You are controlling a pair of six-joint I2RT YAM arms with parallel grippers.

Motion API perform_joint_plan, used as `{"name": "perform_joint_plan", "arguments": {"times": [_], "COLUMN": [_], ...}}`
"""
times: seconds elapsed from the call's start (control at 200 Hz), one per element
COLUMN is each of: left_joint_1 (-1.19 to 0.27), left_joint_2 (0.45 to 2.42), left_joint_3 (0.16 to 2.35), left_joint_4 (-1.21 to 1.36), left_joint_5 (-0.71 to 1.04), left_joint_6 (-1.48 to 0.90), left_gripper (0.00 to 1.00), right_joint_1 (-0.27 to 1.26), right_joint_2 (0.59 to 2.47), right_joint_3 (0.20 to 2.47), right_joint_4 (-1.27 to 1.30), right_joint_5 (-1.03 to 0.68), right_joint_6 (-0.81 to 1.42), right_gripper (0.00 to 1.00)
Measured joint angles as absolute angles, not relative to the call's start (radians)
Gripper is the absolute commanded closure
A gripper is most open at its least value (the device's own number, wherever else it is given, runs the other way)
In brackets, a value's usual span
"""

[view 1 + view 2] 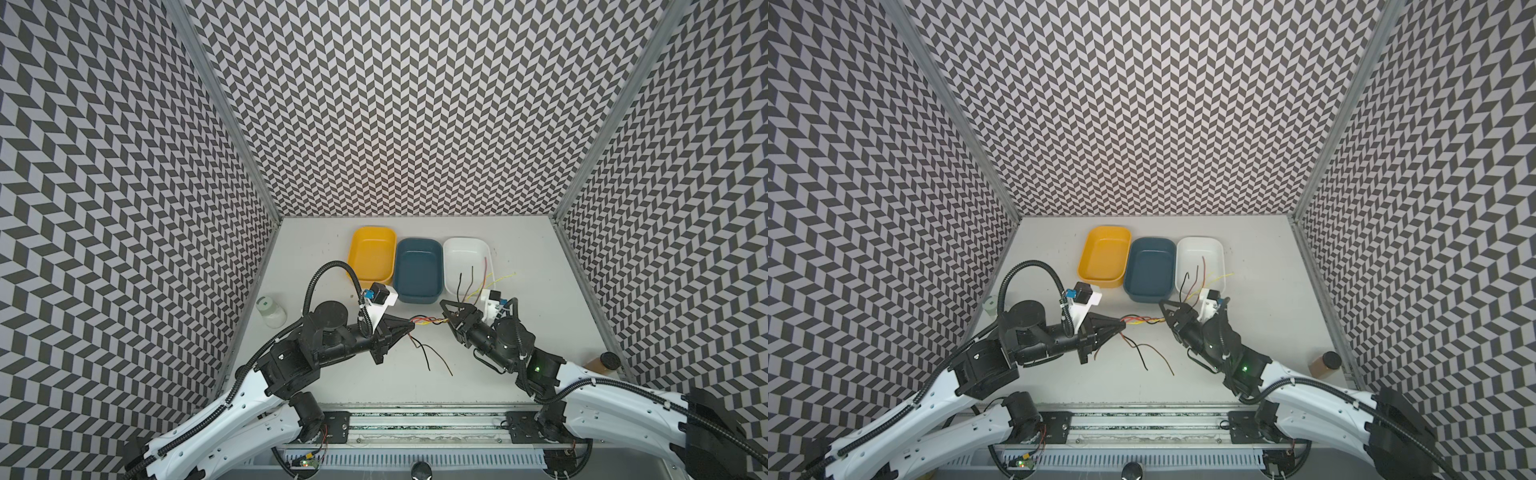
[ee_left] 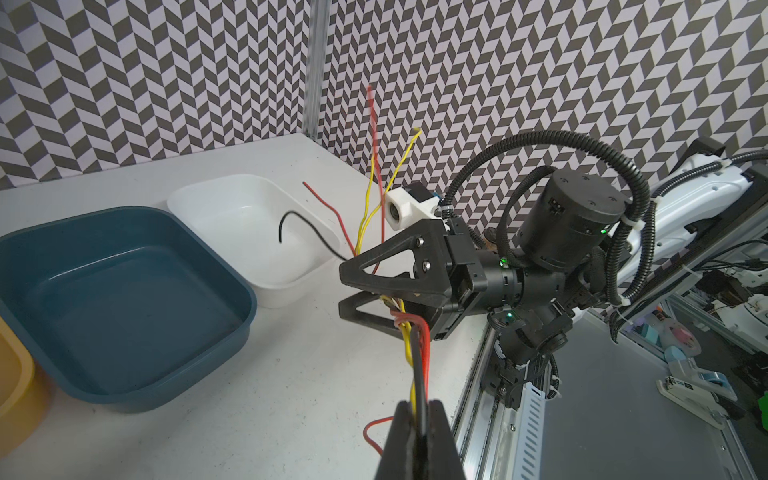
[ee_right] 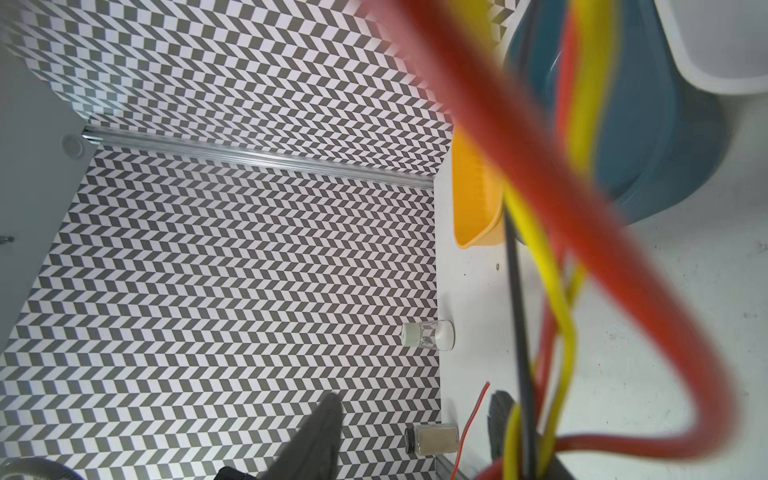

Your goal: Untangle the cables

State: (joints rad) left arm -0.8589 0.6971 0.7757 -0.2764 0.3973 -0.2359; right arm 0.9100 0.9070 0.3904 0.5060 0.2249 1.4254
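— Red, yellow, orange and black wires: where do they sit?
— The cables (image 1: 428,321) hang taut just in front of the blue tray (image 1: 417,270), strung between both grippers. Loose ends rise over the white tray (image 1: 465,240) to its right, and two trail onto the table (image 1: 395,386).
— Grips?
— The left gripper (image 2: 419,405) is pressed together on the bundle. The right gripper (image 2: 345,289) has its jaws apart, with the wires passing between them unpinched.
— Any lettering?
— The clear jar (image 1: 271,311), well left of the blue tray, and the black-lidded jar (image 1: 602,361), far right of it, are too small to read.
— Surface, room?
— The table is matte white and lightly scuffed. The walls (image 1: 415,104) are grey-and-white chevron with aluminium corner posts.
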Motion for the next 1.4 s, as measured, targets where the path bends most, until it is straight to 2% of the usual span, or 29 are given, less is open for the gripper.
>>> {"name": "perform_joint_plan", "arguments": {"times": [0.14, 0.27, 0.315, 0.656, 1.026, 1.127, 1.317, 1.397], "left_joint_1": [-0.886, -0.932, -0.944, -0.957, -0.928, -0.928, -0.919, -0.917], "left_joint_2": [0.696, 0.7, 0.704, 0.782, 0.825, 0.823, 0.799, 0.784], "left_joint_3": [0.776, 0.776, 0.777, 0.832, 0.833, 0.833, 0.833, 0.833], "left_joint_4": [-0.288, -0.325, -0.339, -0.407, -0.451, -0.45, -0.455, -0.457], "left_joint_5": [0.381, 0.328, 0.307, 0.224, 0.222, 0.229, 0.231, 0.23], "left_joint_6": [-0.236, -0.236, -0.236, -0.183, -0.146, -0.139, -0.123, -0.134], "left_gripper": [1.0, 1.0, 1.0, 1.0, 1.0, 0.87, 0.45, 0.34], "right_joint_1": [0.903, 0.865, 0.848, 0.713, 0.702, 0.702, 0.701, 0.699], "right_joint_2": [0.852, 0.838, 0.832, 0.832, 0.792, 0.785, 0.774, 0.774], "right_joint_3": [0.39, 0.391, 0.401, 0.515, 0.558, 0.57, 0.579, 0.579], "right_joint_4": [0.523, 0.554, 0.548, 0.511, 0.436, 0.403, 0.342, 0.328], "right_joint_5": [0.26, 0.23, 0.203, -0.088, -0.234, -0.238, -0.231, -0.231], "right_joint_6": [1.356, 1.285, 1.25, 1.027, 0.878, 0.852, 0.824, 0.817], "right_gripper": [0.8, 0.91, 1.0, 1.0, 1.0, 1.0, 1.0, 1.0]}}
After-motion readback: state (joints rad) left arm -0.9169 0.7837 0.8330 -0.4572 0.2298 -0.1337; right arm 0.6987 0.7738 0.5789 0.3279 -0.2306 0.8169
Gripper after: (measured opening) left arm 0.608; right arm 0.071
